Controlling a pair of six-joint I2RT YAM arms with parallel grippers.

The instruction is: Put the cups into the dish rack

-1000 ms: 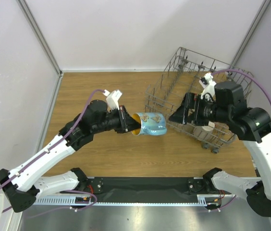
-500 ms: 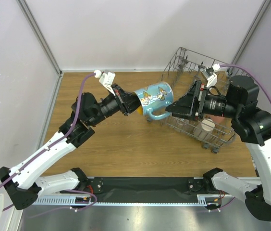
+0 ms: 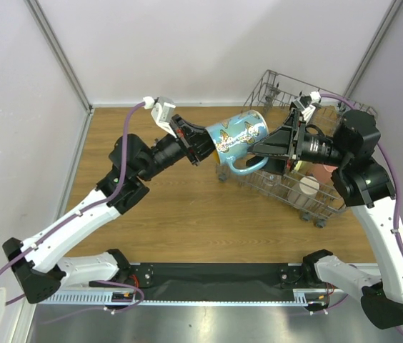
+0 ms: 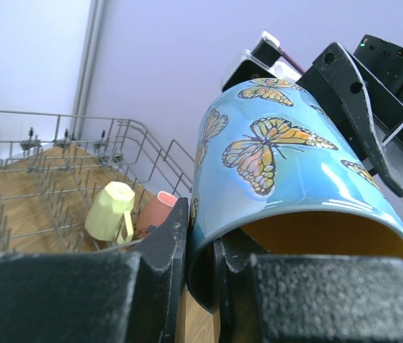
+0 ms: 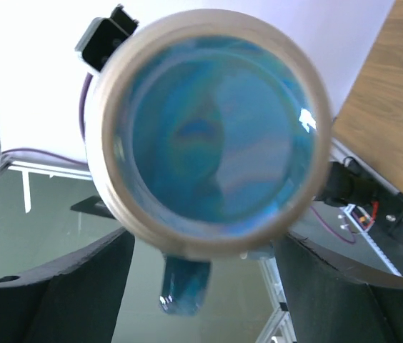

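My left gripper (image 3: 203, 146) is shut on the rim of a blue cup (image 3: 239, 136) printed with butterflies, with one finger inside the orange interior and one outside (image 4: 166, 243). It holds the cup on its side in the air, handle down. My right gripper (image 3: 269, 146) is open and faces the cup's base (image 5: 209, 128), with a finger on each side and not gripping. The grey wire dish rack (image 3: 280, 80) stands behind at the right. It holds a pale yellow mug (image 4: 110, 211), a salmon-pink mug (image 4: 155, 211) and a beige cup (image 3: 309, 187).
The wooden table (image 3: 173, 207) lies below the raised cup. Grey walls close in the back and sides. The rack's upright tines (image 4: 44, 150) fill its near part. The arm bases sit on a black strip (image 3: 209, 275) at the front edge.
My left arm has lifted the blue cup up and to the right, towards the rack. My right gripper has swung round to face it, and its open fingers now flank the cup's base.
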